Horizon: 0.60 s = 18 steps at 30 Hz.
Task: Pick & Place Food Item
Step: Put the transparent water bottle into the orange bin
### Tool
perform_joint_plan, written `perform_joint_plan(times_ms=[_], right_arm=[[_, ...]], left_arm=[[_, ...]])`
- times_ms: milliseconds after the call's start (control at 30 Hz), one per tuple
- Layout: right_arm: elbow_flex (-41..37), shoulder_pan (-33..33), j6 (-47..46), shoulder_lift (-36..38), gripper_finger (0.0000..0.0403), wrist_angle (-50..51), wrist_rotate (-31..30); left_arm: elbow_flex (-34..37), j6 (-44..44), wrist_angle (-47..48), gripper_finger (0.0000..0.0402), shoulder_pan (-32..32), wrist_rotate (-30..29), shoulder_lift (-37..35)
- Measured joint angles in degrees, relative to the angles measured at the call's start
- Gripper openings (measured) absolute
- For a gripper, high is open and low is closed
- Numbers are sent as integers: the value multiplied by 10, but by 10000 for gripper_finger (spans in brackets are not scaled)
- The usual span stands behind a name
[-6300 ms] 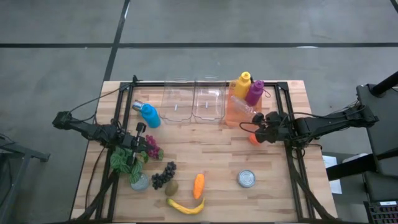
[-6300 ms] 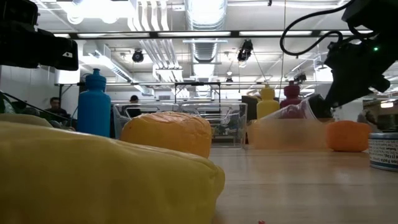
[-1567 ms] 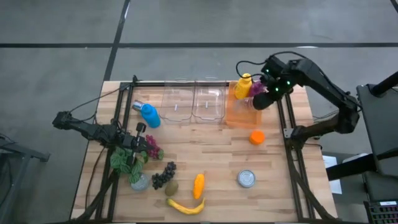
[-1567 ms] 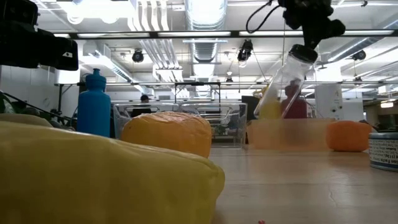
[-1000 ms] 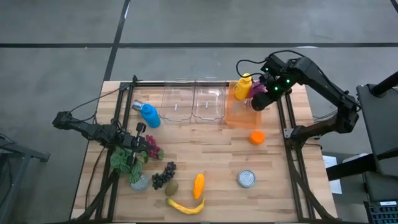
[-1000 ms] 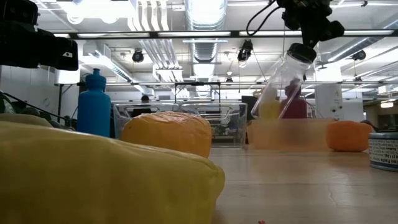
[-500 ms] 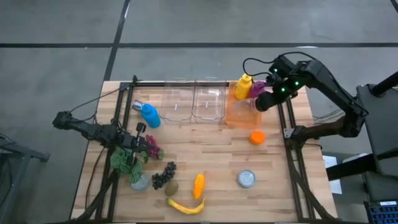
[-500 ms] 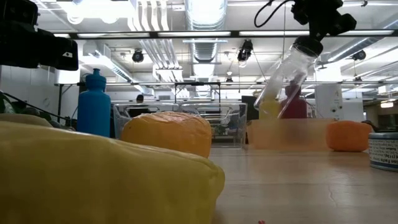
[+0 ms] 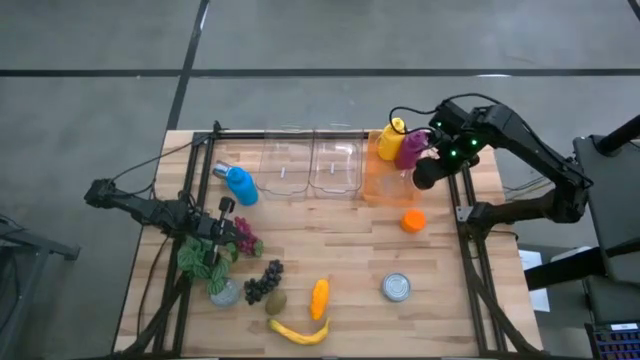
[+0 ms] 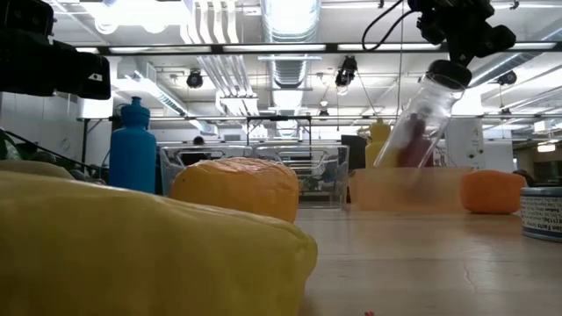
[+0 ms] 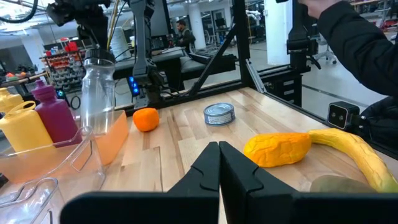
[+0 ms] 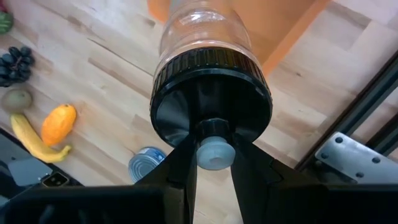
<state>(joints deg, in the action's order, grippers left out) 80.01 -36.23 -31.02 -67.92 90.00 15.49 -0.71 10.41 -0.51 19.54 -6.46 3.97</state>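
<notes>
A clear plastic bottle [image 10: 423,123] with a black cap hangs tilted from my right gripper [image 12: 214,163], over the orange bin [image 9: 383,183] at the table's far right. The gripper is shut on the bottle. A yellow bottle [image 9: 390,138] and a purple bottle [image 9: 410,148] stand in that bin. The left wrist view shows the clear bottle [image 11: 98,93] beside them. My left gripper [image 11: 219,148] is shut and waits well above the table at the table's left, by the plant [image 9: 205,258]. My right gripper pinches the small grey spout [image 12: 214,152] on top of the bottle's black cap [image 12: 211,93] between its two fingers, coming from above and pointing down. The bottle hangs tilted below the fingers, its lower end [image 10: 402,156] down between the orange bin's walls. Whether it touches the bin floor I cannot tell.
Two clear bins [image 9: 310,165] stand left of the orange one, with a blue bottle [image 9: 238,184] beside them. An orange [image 9: 413,221], a can [image 9: 397,288], a banana [image 9: 300,331], an orange-yellow fruit [image 9: 319,297], a kiwi [image 9: 276,301] and grapes [image 9: 263,281] lie nearer.
My right gripper has lifted the hanging bottle straight up, keeping its hold. The bottle stays tilted, its lower end still in the orange bin.
</notes>
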Motion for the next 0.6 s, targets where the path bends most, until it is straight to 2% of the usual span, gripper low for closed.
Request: perform_joint_plan(times_ms=[600], right_arm=[[-54,0,-27,69,68,0,0]], left_arm=[[0,0,0,1,0,0,0]])
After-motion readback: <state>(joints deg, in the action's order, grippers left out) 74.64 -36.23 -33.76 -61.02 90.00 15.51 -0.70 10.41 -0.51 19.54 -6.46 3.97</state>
